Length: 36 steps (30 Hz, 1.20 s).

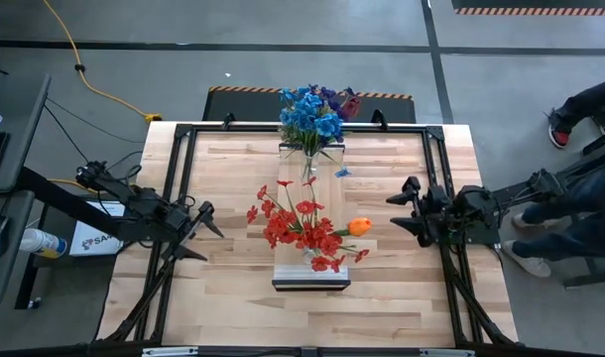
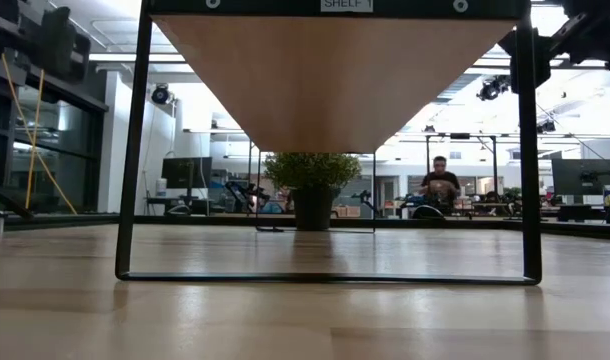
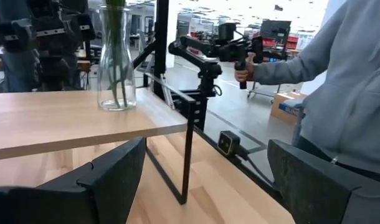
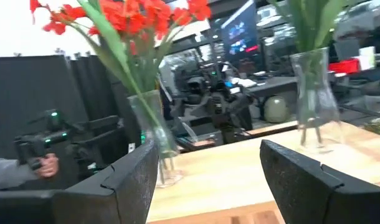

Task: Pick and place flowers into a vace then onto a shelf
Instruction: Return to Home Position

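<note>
Here left gripper [image 1: 205, 236], right gripper [image 1: 395, 212], both splayed

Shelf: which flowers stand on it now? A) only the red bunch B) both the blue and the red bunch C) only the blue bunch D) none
B: the high view shows the blue flowers at one end of the shelf and the red flowers at the other.

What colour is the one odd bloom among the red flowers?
Orange; the bloom shows best in the high view.
</note>
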{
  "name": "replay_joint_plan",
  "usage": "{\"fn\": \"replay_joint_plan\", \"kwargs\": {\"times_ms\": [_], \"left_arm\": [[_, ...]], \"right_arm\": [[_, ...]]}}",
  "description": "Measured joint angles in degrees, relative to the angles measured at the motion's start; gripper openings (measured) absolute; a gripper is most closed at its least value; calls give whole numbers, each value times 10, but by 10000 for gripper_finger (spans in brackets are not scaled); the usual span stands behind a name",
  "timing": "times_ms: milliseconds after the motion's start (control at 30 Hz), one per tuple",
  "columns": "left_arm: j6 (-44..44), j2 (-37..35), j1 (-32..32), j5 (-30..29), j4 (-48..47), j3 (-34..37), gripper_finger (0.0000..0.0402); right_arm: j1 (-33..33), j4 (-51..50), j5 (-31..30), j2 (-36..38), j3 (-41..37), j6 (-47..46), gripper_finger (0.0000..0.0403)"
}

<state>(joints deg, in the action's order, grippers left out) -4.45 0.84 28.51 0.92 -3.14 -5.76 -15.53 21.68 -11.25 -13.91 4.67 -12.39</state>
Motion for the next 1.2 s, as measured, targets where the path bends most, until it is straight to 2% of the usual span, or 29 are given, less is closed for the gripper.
{"fn": "replay_joint_plan", "kwargs": {"times_ms": [233,433,800,1000,1200], "left_arm": [[14,0,0,-4,-9,2,369],[17,0,0,-4,-13,2,369],[31,-5,0,-3,-3,2,369],[32,-5,0,-3,0,-2,369],[54,-5,0,-3,-76,-69,369]], "right_arm": [[6,-1,-6,0,0,7,268],[44,-2,8,0,0,6,266],[167,34,149,7,0,3,266],[215,32,217,46,1,-16,268],[242,-12,245,112,1,-29,267]]}}
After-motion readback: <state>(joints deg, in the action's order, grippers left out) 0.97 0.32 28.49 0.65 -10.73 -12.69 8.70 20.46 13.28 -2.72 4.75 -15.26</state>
